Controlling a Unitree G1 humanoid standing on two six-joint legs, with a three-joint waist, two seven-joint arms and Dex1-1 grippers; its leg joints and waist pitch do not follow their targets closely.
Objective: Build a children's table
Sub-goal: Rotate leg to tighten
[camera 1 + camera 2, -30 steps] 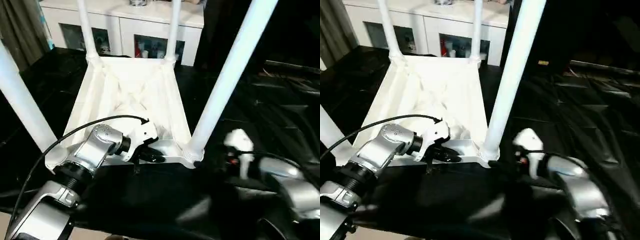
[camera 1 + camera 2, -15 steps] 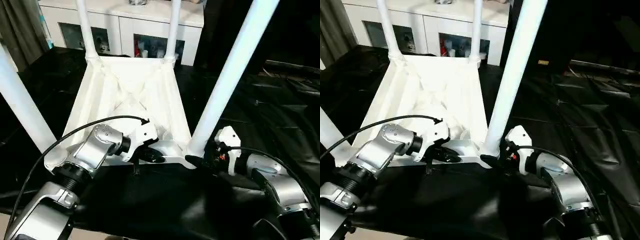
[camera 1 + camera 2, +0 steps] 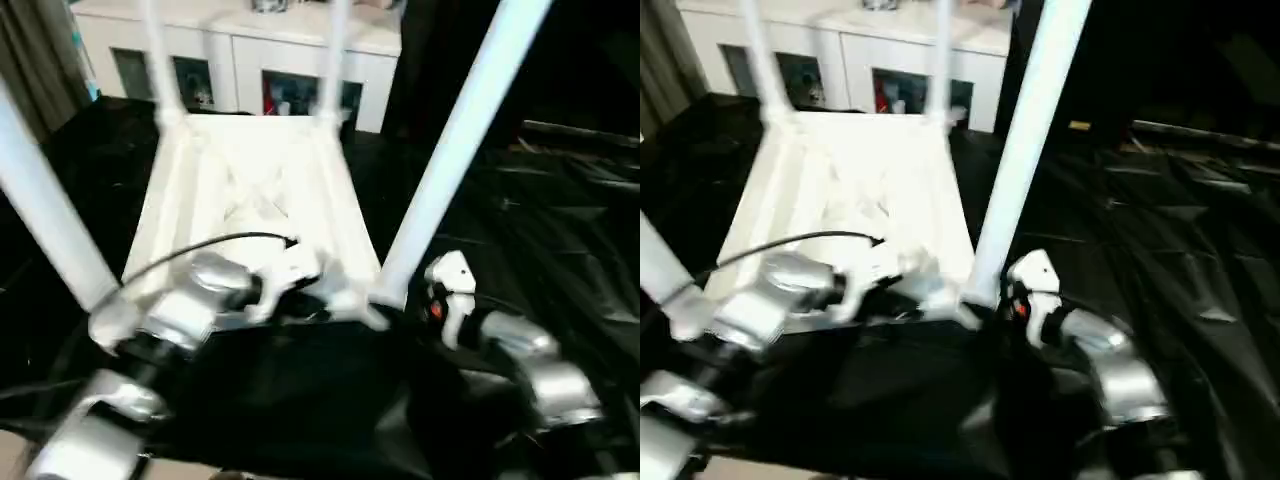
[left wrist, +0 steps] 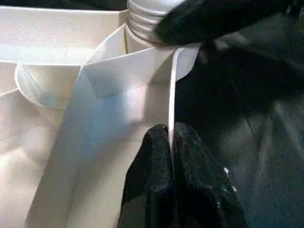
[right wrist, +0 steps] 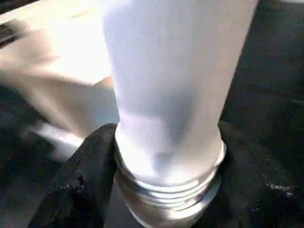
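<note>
While it lay upside down on the black cloth [image 3: 560, 250], the scene stood thus:

Table: the children's table [image 3: 255, 195] was all white plastic, its rectangular top facing down in the centre-left of the head view and its ribbed underside facing up, crossed by diagonal ribs.

Legs: four long tapered tubes rose from round corner sockets; the near right leg [image 3: 455, 150] slanted toward the upper right of the frame, the near left leg [image 3: 45, 205] toward the upper left, and two far ones stood at the top centre.

Leg base: in the right wrist view the near right leg showed a ringed, threaded collar [image 5: 168, 187] at its foot.

Left gripper: the left gripper [image 4: 169, 142] was pinched on the thin near rim of the children's table, one finger on each side of the edge, close to the near right socket.

Right gripper: the right gripper [image 5: 166, 156] clasped the near right leg at its base, a black finger [image 5: 90, 175] on either side of the collar.

Behind: a white cabinet [image 3: 240, 60] with glass doors stood along the top of the frame.
</note>
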